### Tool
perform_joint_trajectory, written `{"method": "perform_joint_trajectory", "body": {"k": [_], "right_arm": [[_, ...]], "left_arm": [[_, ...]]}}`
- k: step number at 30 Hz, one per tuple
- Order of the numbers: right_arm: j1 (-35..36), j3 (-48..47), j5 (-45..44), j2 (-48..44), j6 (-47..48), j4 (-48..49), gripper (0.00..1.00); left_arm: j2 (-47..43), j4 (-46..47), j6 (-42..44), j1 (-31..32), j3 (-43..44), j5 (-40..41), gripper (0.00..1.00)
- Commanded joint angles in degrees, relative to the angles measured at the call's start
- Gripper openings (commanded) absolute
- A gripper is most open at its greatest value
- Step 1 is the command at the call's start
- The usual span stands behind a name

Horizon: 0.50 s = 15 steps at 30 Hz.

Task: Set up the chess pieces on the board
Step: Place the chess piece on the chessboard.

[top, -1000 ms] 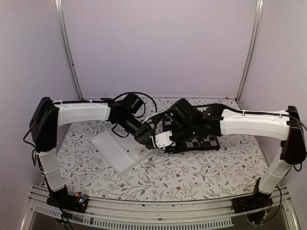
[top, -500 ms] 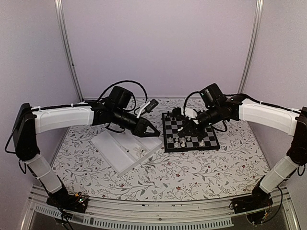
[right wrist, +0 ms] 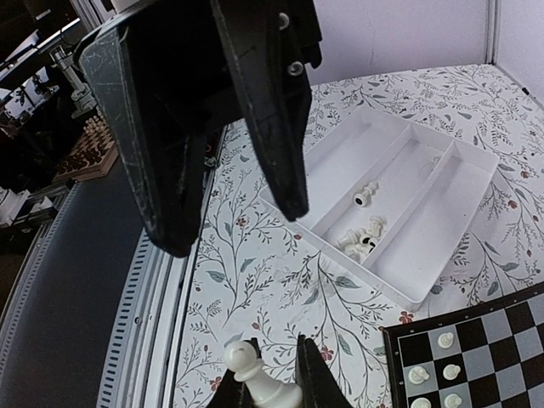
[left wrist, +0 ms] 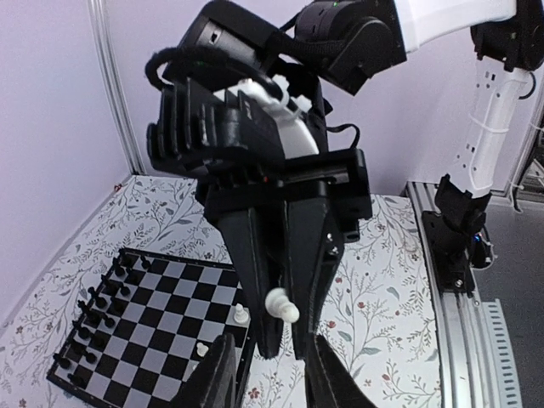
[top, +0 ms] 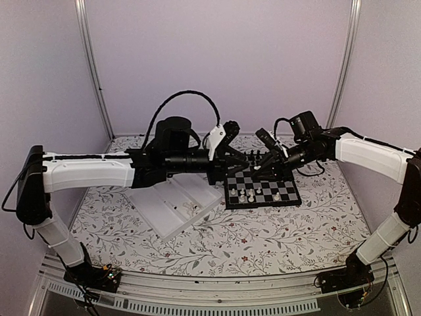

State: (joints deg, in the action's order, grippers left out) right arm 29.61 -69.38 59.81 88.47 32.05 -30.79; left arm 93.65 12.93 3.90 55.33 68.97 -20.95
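Note:
The board point(top: 263, 192) lies right of centre, with black chessmen along its far side and a few white chess pieces point(top: 248, 194) on near squares. My right gripper point(top: 258, 163) point(right wrist: 268, 384) is shut on a white pawn point(right wrist: 246, 363) point(left wrist: 283, 304), held in the air over the board's left edge. My left gripper point(top: 242, 158) point(left wrist: 270, 378) faces it tip to tip. Its fingers point(left wrist: 217, 374) are open, just short of the pawn, with nothing between them. The left wrist view shows the board point(left wrist: 144, 316) below, with two white pieces point(left wrist: 241, 314) near its edge.
A white compartmented tray point(top: 172, 205) point(right wrist: 442, 255) lies left of the board, with several loose white pieces point(right wrist: 361, 239) in it. The flowered tablecloth point(top: 263, 237) covers the table. Both forearms cross above the tray and the board.
My left arm has swung away from the tray, up and to the right, to meet the right gripper, and its jaws have opened. The right gripper has risen higher with the pawn.

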Motion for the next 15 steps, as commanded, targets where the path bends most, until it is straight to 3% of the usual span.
{"method": "perform_joint_trajectory", "body": {"k": [1, 15], "right_arm": [[-0.1, 0.9, 4.3, -1.3, -0.8, 0.3, 0.09], [-0.2, 0.7, 5.1, -0.7, -0.7, 0.2, 0.10]], "left_arm": [[3.7, 3.0, 4.2, 1.4, 3.8, 0.9, 0.30], [7.5, 1.1, 3.7, 1.7, 6.7, -3.3, 0.29]]}}
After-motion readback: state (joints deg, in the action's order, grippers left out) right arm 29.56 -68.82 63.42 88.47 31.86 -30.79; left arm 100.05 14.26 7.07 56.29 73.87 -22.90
